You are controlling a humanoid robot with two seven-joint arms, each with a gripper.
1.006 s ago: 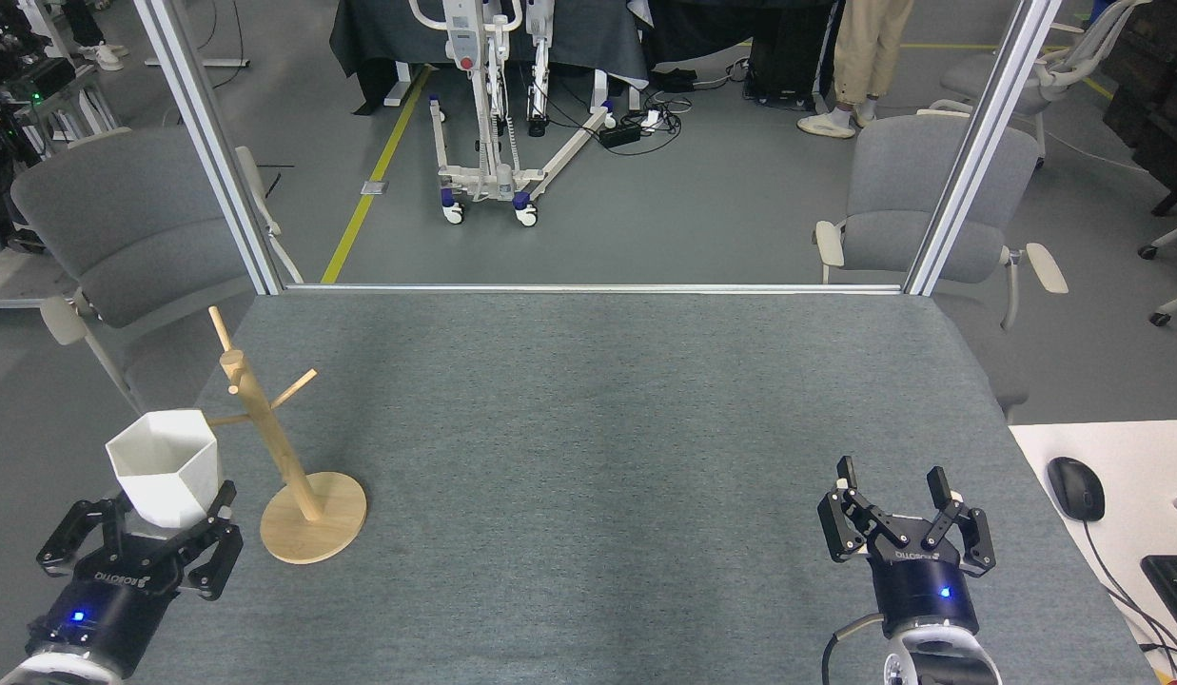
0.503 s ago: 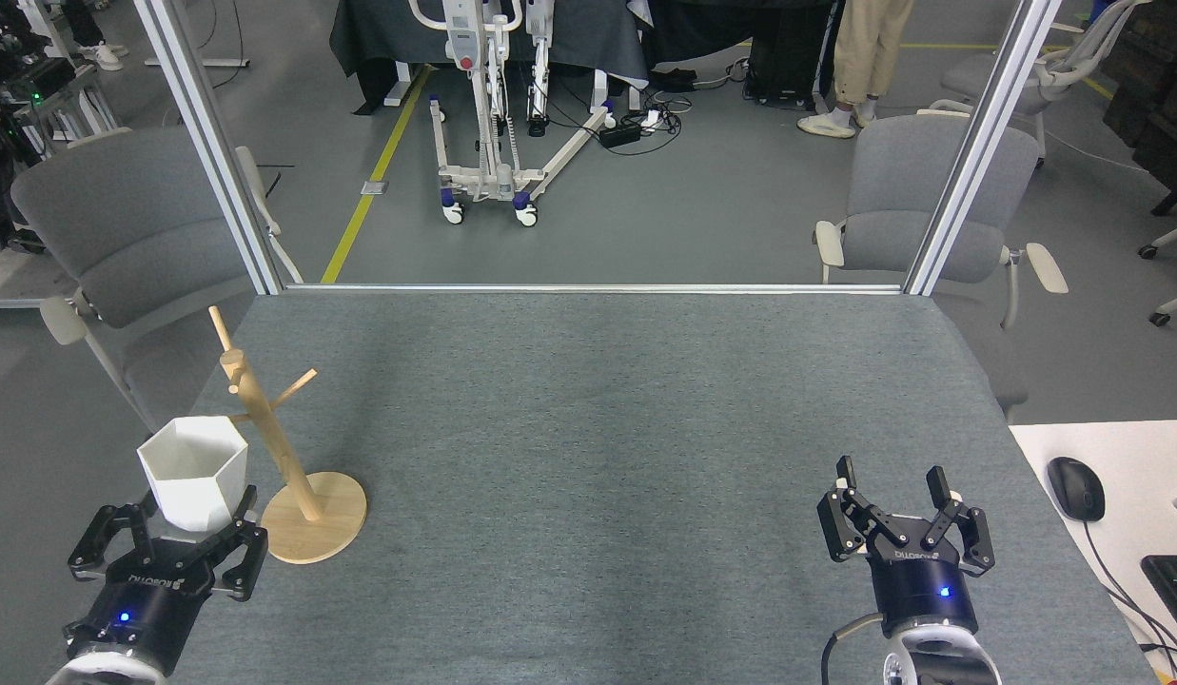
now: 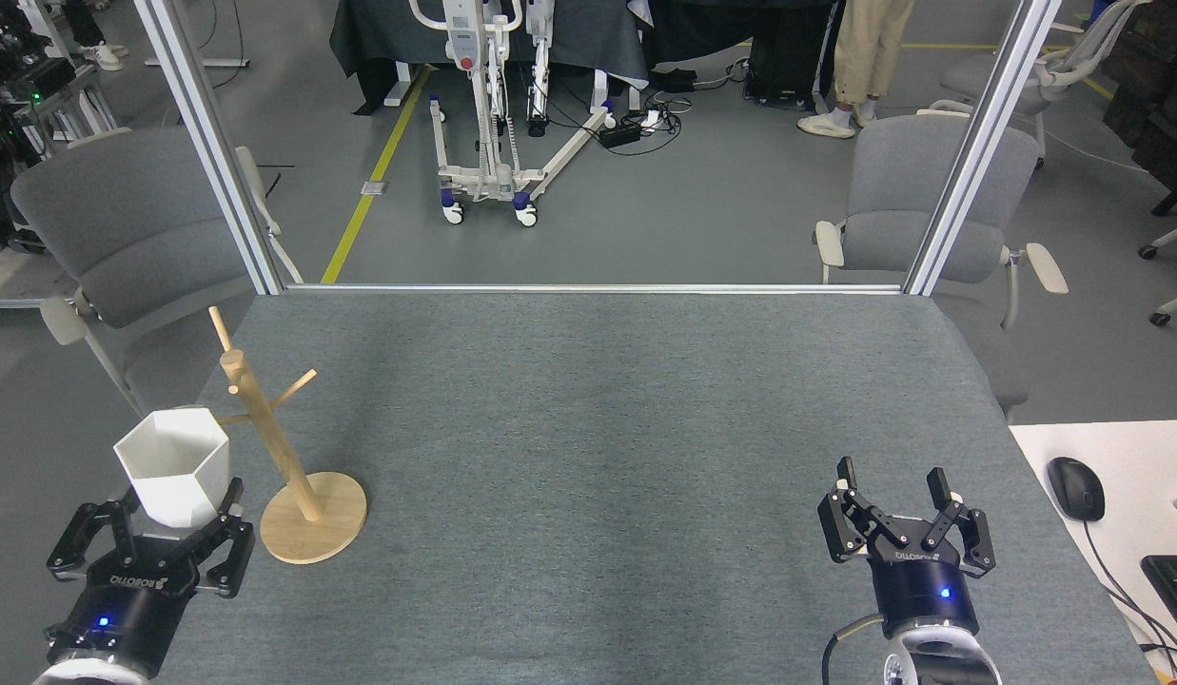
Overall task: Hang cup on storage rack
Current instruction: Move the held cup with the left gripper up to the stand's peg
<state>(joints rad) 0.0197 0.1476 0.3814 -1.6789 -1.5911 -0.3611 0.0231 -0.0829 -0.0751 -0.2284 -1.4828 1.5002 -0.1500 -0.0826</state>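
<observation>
Your left hand (image 3: 165,518) grips the cup (image 3: 174,466) by its lower part, mouth up, held off the tabletop (image 3: 598,428) just left of the rack (image 3: 274,447). You are in the carry-to-rack step; nothing hangs yet. Next, you'd likely need to bring the cup's hole onto one of the pegs to the right of your hand; the hole isn't visible from here. Your right hand (image 3: 900,499) rests open, empty, well apart.

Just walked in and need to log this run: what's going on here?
The left gripper holds a white faceted cup upright, just left of the wooden mug tree on the grey table. The cup isn't on a peg yet. The right gripper is open and empty over the table's right side.
</observation>
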